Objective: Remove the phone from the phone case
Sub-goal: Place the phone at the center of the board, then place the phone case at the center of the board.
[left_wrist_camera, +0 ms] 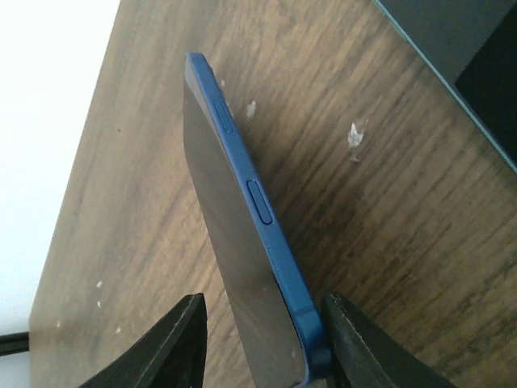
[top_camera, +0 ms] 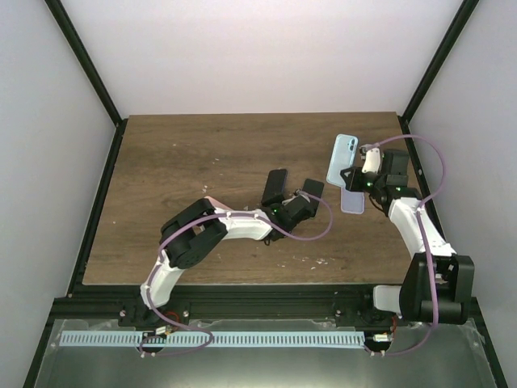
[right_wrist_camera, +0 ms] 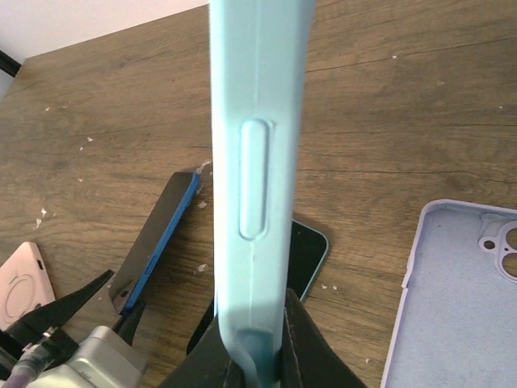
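Note:
My left gripper (top_camera: 284,202) is opening around the lower end of a dark phone with a blue frame (left_wrist_camera: 242,202). The phone is tilted up over the wood table (top_camera: 178,162). The phone also shows in the top view (top_camera: 276,186) and the right wrist view (right_wrist_camera: 157,238). One finger (left_wrist_camera: 355,339) is at the blue edge. My right gripper (top_camera: 355,179) is shut on a light blue phone case (right_wrist_camera: 258,162) and holds it upright above the table. The case's open side faces the top camera (top_camera: 342,158). I see nothing inside it.
A lavender case (right_wrist_camera: 460,291) lies open side up beside the right gripper, also in the top view (top_camera: 353,202). A second phone with a teal rim (right_wrist_camera: 305,252) lies flat between the grippers. A pink case (right_wrist_camera: 24,275) lies by the left arm.

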`<state>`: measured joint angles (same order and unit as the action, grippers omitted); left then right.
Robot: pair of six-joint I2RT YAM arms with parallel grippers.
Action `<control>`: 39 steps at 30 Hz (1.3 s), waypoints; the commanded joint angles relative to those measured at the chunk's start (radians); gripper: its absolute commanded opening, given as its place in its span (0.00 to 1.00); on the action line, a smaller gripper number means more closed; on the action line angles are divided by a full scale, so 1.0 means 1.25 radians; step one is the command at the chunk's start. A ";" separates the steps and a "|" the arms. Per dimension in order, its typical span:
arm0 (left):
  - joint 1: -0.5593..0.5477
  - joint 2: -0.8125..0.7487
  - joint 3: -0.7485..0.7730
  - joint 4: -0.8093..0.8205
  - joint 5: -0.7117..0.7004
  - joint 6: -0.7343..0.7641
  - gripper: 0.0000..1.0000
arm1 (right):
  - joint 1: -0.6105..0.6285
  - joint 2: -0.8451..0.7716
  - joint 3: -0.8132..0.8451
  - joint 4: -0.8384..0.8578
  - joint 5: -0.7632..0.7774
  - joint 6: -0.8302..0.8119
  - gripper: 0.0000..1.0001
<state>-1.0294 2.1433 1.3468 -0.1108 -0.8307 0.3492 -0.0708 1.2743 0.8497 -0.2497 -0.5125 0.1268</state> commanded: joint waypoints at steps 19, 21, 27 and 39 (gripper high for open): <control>-0.002 -0.402 -0.271 -0.079 0.302 -0.433 0.68 | -0.067 0.022 0.201 -0.282 0.139 -0.336 0.01; -0.003 -0.444 -0.304 -0.072 0.335 -0.470 0.69 | -0.112 0.054 0.226 -0.327 0.115 -0.368 0.01; -0.008 -0.563 -0.402 -0.089 0.348 -0.586 0.85 | -0.208 0.146 0.261 -0.451 0.137 -0.500 0.01; -0.009 -0.665 -0.501 -0.064 0.415 -0.647 0.84 | -0.316 0.280 0.274 -0.519 0.174 -0.609 0.01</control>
<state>-1.0348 1.3304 0.7479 -0.2138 -0.3485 -0.4099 -0.4538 1.6001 1.1423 -0.8505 -0.2890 -0.5774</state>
